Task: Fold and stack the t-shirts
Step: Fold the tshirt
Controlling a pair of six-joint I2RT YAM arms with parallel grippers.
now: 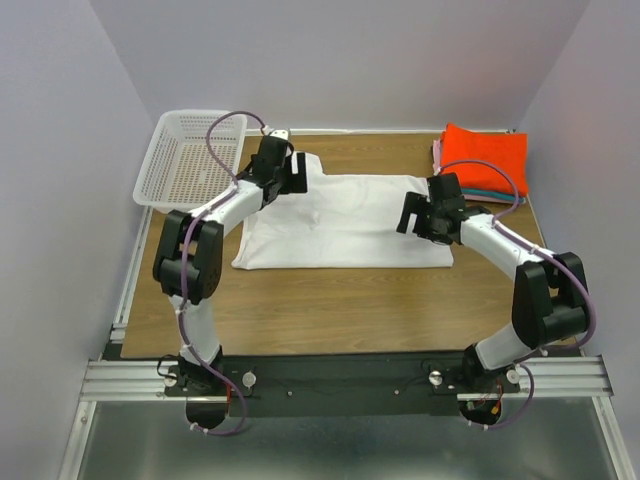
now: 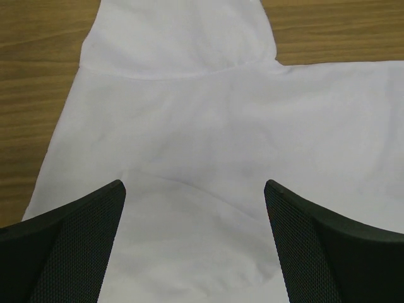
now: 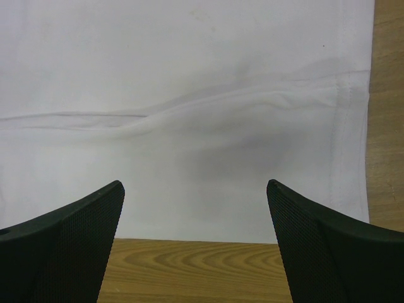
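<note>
A white t-shirt lies partly folded on the wooden table. My left gripper hovers over its far left part, jaws open and empty. In the left wrist view the white t-shirt fills the frame under the left gripper, a sleeve ahead. My right gripper is open over the shirt's right end. In the right wrist view the right gripper is above the white t-shirt, near its edge, with the hem at right. A folded orange-red shirt tops teal and pink ones.
A white mesh basket stands at the table's back left corner. The folded stack sits at the back right corner. Grey walls close in on three sides. Bare wood shows beside the shirt's edge.
</note>
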